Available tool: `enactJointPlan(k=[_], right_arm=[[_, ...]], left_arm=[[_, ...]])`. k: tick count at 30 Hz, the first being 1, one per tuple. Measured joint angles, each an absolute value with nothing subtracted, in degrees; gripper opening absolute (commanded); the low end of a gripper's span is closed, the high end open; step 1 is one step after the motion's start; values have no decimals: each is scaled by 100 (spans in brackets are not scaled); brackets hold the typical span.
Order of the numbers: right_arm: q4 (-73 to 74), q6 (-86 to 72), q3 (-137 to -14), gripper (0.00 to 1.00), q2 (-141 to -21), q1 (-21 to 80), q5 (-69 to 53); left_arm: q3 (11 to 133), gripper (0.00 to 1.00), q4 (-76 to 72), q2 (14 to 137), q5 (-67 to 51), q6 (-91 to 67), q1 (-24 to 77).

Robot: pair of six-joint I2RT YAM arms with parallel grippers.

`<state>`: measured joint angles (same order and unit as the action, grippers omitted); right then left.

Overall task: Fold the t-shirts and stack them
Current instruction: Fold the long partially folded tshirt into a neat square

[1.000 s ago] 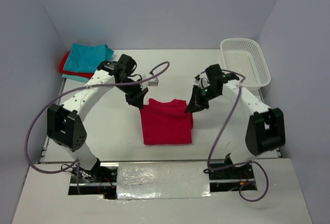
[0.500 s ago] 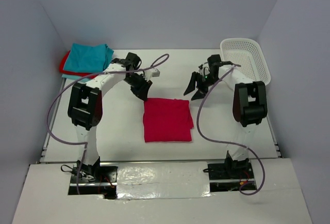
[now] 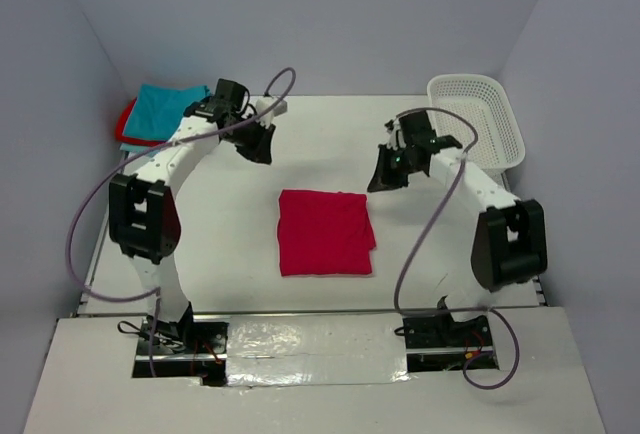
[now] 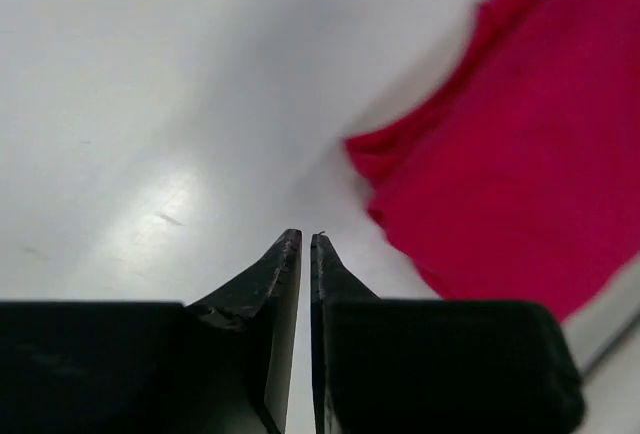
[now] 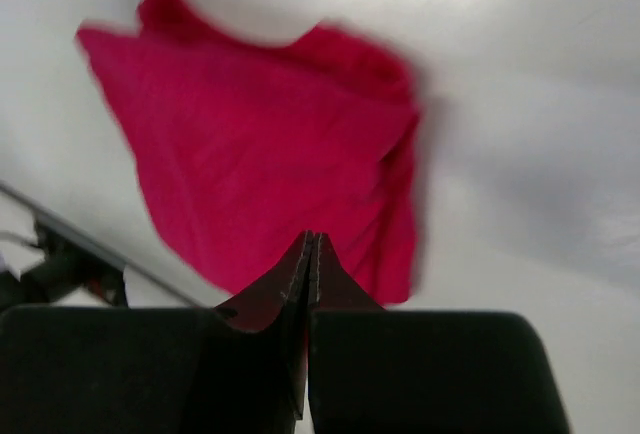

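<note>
The right gripper has its two fingers pressed together. A red shirt lies on the white table.

A: What stands on the white table?
B: A white mesh basket, at its far right corner.
A: Anything else?
B: Grey walls just behind the basket; a shiny taped strip well apart from it.

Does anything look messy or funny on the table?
Not really. The folded red shirt lies flat in the middle, only its right edge a little wavy. The teal shirt sits on another red one at the far left.
</note>
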<state>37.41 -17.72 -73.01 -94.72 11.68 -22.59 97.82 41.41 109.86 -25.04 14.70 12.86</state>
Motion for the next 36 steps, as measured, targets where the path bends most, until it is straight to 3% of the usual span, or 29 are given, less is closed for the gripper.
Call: enactJointPlan(k=[3, 8, 15, 22, 23, 24, 26, 30, 32, 33, 34, 36], right_arm=[[3557, -1879, -6637, 0, -8882, 1717, -2473], [2912, -2049, -6593, 0, -9609, 1918, -2661], [2657, -2292, -7122, 0, -11292, 1525, -2766], [2255, -2602, -7382, 0, -11500, 1367, -2827], [2222, -2648, -7382, 2, -11500, 1328, -2827], [2187, -2709, -7382, 12, -11500, 1282, -2832], [2176, -2803, -7413, 22, -11500, 1184, -2803], [2381, -2744, -7762, 49, -11493, 1000, -2539], [2530, -2635, -8005, 54, -11448, 947, -2309], [2574, -2563, -8075, 56, -11386, 928, -2171], [2617, -2506, -8090, 56, -11281, 904, -2067], [2670, -2432, -7975, 57, -10947, 880, -1881]], left_arm=[[9035, 22, 4169, 10307, -2853, 1476, 1813], [8517, 29, 4134, 10499, -3291, 1406, 2421], [8702, 30, 3664, 11743, -2980, 1116, 2056], [9122, 32, 3332, 12095, -2856, 864, 1785], [9159, 32, 3251, 12101, -2803, 860, 1769], [9203, 32, 3199, 12123, -2742, 858, 1763], [9343, 36, 3140, 12219, -2665, 854, 1758], [9598, 51, 3155, 12361, -2700, 696, 1697], [9673, 66, 3177, 12313, -2716, 600, 1649], [9679, 86, 3168, 12234, -2705, 537, 1619], [9671, 99, 3190, 12143, -2696, 486, 1592], [9511, 99, 3159, 11771, -2672, 270, 1525]])
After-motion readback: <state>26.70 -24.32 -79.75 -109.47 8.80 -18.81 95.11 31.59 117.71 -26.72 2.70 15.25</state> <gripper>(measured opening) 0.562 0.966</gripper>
